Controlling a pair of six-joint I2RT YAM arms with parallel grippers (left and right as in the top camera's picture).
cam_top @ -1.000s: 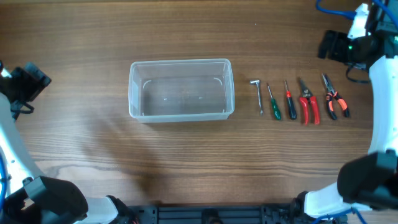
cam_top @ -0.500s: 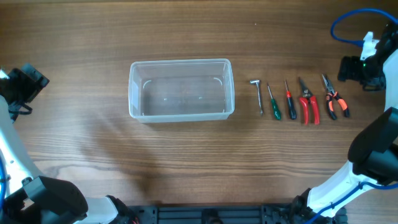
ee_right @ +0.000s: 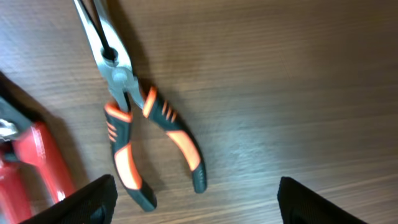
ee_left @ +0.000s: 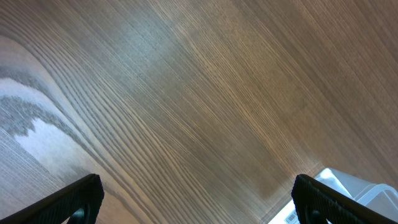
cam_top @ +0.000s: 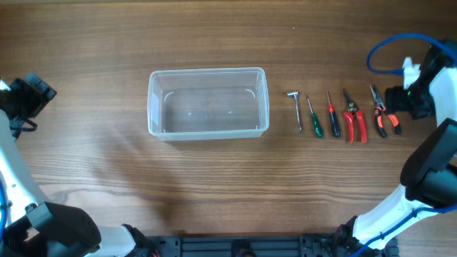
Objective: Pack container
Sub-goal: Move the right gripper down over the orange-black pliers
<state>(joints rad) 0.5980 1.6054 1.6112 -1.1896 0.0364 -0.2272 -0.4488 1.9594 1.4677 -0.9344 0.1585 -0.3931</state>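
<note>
The container [cam_top: 208,71] sits on the desk [cam_top: 214,185] a little left of centre. It is a clear, colourless plastic tub, rectangular with rounded corners and a thicker rim, and the wood grain shows through its floor. There is one container and nothing lies in it.

To its right, apart from it, five hand tools lie in a row with their long axes roughly parallel. The first is a small bare-metal L-shaped key [cam_top: 295,108]. Next are a green-handled screwdriver [cam_top: 313,120] and a black-handled screwdriver [cam_top: 332,118] with a red collar. Then come red-handled cutters [cam_top: 353,118]. Last are long-nose pliers [cam_top: 382,114] with orange-and-black grips and slim steel jaws. The desk is brown wood with long, streaky grain.

The right fingers [cam_top: 395,98] are just beside the pliers on their outer side. A second ago they were up near the desk's far right corner, and they have since come down level with the tool row. In the right wrist view the dark fingers [ee_right: 93,199] are spread wide and grasp nothing. The pliers [ee_right: 119,79] lie flat ahead of them, and a red cutter handle [ee_right: 31,155] shows at the left edge.

The left fingers [cam_top: 34,93] stay at the desk's left edge, well apart from the container. In the left wrist view they [ee_left: 78,199] are released and wide over bare wood. The container and tools have not shifted.
</note>
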